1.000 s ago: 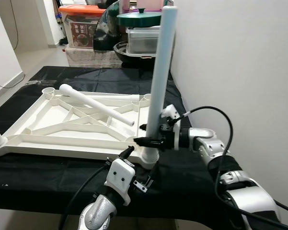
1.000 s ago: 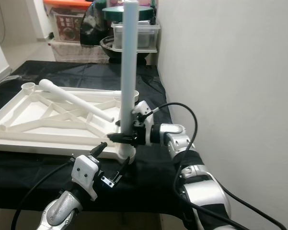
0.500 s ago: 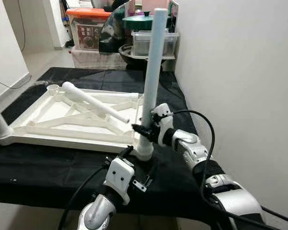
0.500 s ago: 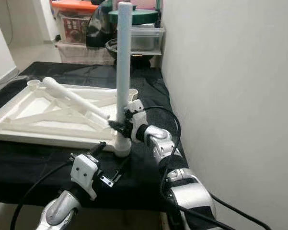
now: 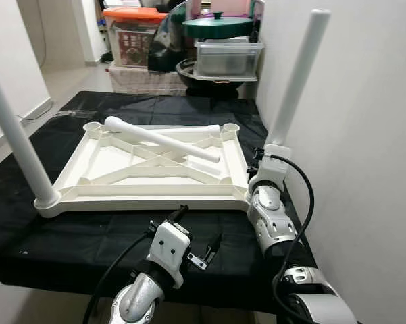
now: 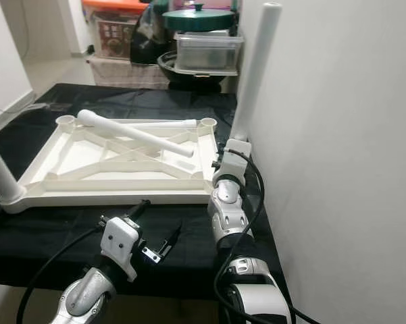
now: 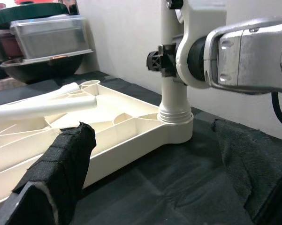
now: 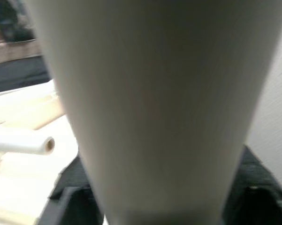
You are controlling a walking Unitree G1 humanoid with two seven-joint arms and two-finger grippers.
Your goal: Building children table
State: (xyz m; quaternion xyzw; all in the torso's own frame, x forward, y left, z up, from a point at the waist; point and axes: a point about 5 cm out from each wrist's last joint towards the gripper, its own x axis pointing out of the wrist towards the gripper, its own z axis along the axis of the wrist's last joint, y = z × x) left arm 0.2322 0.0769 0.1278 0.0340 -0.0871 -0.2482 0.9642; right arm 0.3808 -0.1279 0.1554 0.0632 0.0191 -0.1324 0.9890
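- The right tool (image 7: 165,60) sits at the base of the near-right leg (image 5: 294,81); its wrist view looks straight onto the white tube with dark fingers (image 8: 70,180) on either side, so it appears closed around that leg.
- The left tool (image 5: 192,236) hovers low over the black-covered tabletop (image 5: 94,233) in front of the frame, fingers spread wide and holding nothing.
- The upturned table frame (image 5: 145,179) lies flat on the tabletop. The gripped leg stands in its near-right corner socket (image 7: 175,123), leaning a little to the right; another leg (image 5: 17,131) stands in the near-left corner.
- A loose leg (image 5: 162,138) lies across the frame, and the two far sockets (image 5: 92,126) are empty.
- Step in hand, as I judge it: seating the near-right leg. Next calls for letting go of it, then lifting the loose leg into a far socket.
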